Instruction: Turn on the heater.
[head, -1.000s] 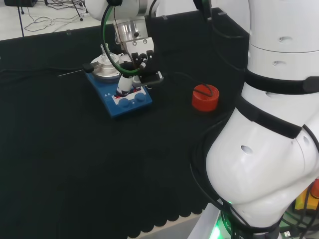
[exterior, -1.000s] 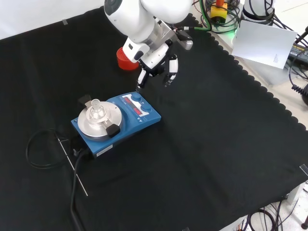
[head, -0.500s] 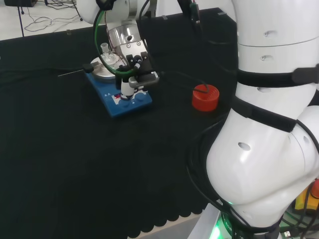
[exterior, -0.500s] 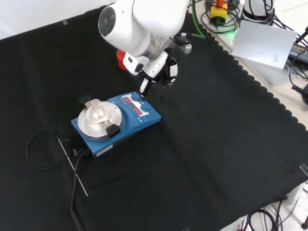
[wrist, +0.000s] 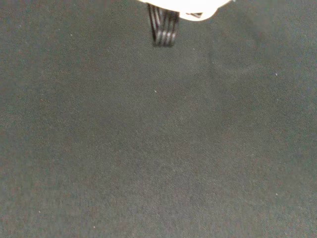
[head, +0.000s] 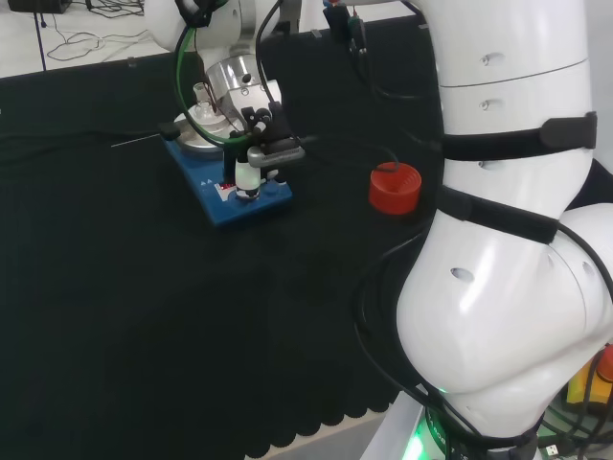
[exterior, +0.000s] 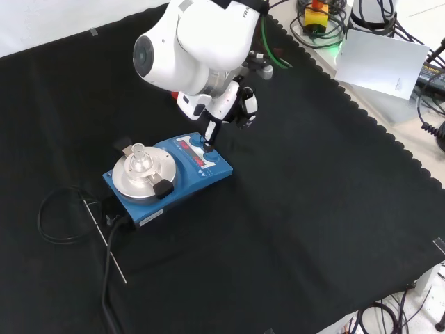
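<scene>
One finger [exterior: 209, 134] now down on heater [exterior: 167, 178] front knob, was above; hand [exterior: 233, 104] otherwise curled, gripping nothing

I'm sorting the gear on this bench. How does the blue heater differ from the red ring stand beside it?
The heater is a blue, boxy unit with a round silver plate; the red ring stand is small, round and ribbed. The heater carries a small glass piece and a finger of the hand reaches its front panel; the stand is untouched. Both sit on the black cloth.
</scene>
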Action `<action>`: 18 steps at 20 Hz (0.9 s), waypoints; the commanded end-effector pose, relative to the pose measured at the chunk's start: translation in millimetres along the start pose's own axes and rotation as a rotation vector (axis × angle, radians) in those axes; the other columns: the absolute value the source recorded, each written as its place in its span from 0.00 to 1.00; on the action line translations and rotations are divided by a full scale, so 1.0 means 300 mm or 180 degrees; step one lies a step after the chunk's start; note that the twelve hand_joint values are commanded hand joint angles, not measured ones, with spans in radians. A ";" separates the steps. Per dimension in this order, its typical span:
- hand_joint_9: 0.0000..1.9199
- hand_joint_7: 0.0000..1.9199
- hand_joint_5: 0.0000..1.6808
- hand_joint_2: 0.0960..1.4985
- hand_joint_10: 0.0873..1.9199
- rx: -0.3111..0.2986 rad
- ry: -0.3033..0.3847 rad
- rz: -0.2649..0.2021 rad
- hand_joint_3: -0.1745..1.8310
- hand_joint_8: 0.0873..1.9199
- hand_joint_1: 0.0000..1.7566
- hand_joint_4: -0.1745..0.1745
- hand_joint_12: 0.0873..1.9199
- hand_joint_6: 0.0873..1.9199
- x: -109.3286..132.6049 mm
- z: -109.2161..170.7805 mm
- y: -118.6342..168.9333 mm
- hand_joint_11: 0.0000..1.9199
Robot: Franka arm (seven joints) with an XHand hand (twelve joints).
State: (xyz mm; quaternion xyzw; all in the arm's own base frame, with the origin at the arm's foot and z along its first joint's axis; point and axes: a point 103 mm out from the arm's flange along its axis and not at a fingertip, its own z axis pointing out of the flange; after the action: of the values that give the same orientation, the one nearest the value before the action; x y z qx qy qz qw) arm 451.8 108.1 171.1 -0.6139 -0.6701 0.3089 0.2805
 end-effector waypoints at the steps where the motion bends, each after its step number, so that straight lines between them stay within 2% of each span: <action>1: 0.91 0.84 0.16 0.44 0.69 0.0050 -0.0007 -0.0005 0.60 0.73 0.81 0.38 0.65 0.04 -0.020 0.000 -0.007 0.65; 10: 0.91 0.84 0.18 0.43 0.69 0.0277 -0.0043 0.0042 0.61 0.73 0.82 0.38 0.65 0.03 -0.025 0.017 -0.006 0.66; 14: 0.91 0.85 0.18 0.43 0.69 0.0273 -0.0046 0.0044 0.61 0.73 0.82 0.38 0.65 0.03 -0.021 0.010 -0.007 0.66; 16: 0.91 0.85 0.18 0.43 0.69 0.0279 -0.0041 0.0120 0.61 0.73 0.81 0.38 0.65 0.03 -0.021 0.011 -0.006 0.66; 18: 0.91 0.85 0.18 0.43 0.69 0.0285 -0.0012 0.0060 0.61 0.73 0.81 0.38 0.65 0.02 -0.051 0.013 -0.010 0.66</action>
State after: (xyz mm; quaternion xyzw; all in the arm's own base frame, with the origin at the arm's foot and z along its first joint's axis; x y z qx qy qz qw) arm 448.7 100.6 170.4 -0.6080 -0.6499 0.3449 0.2984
